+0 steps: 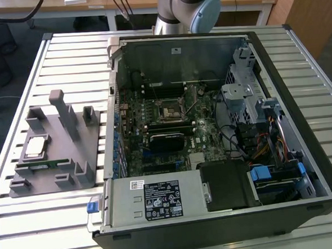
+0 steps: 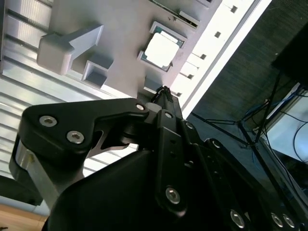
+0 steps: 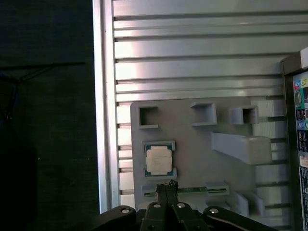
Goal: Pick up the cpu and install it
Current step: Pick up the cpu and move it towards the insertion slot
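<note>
Computer case (image 1: 179, 61): open on worktop (image 1: 66, 57), motherboard (image 1: 203, 139) inside.
Grey holder (image 3: 192, 144): cpu (image 3: 159, 160) in square recess.
End effector (image 3: 167, 185): fingers pressed together, gripping nothing, well away from cpu.

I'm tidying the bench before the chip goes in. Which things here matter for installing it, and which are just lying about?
For the job:
cpu, sitting in the grey holder
gripper, well away from it
motherboard socket

Lying about:
memory stick
power supply
cables
</note>
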